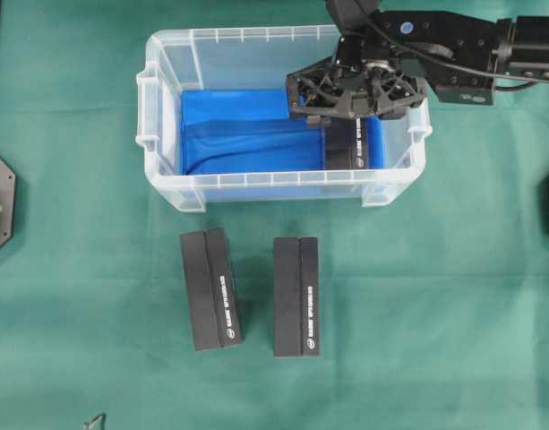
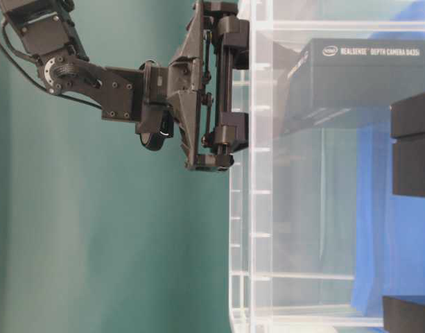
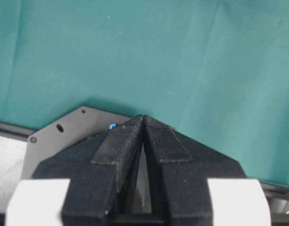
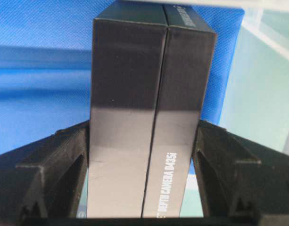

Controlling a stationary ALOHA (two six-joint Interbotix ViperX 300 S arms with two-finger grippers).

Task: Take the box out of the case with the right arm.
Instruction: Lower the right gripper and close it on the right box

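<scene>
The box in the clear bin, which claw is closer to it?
The right claw. Its fingers sit on both sides of the box inside the bin. The left claw is far off, closed over the green cloth.

Black rectangular cardboard box (image 4: 151, 117) inside the clear plastic case (image 1: 171, 184).
It lies on the blue lining at the case's right end.

The surface (image 1: 417, 313) is covered in plain teal-green cloth. The case (image 1: 167, 72) is clear, colourless plastic with a ribbed rim, lined with a bright blue sheet (image 1: 238, 134). The box (image 4: 149, 117) inside is matte black with white lettering, like the two boxes (image 1: 210, 288) at lower centre. The right end effector (image 1: 356, 100) is black with truss-patterned fingers
</scene>
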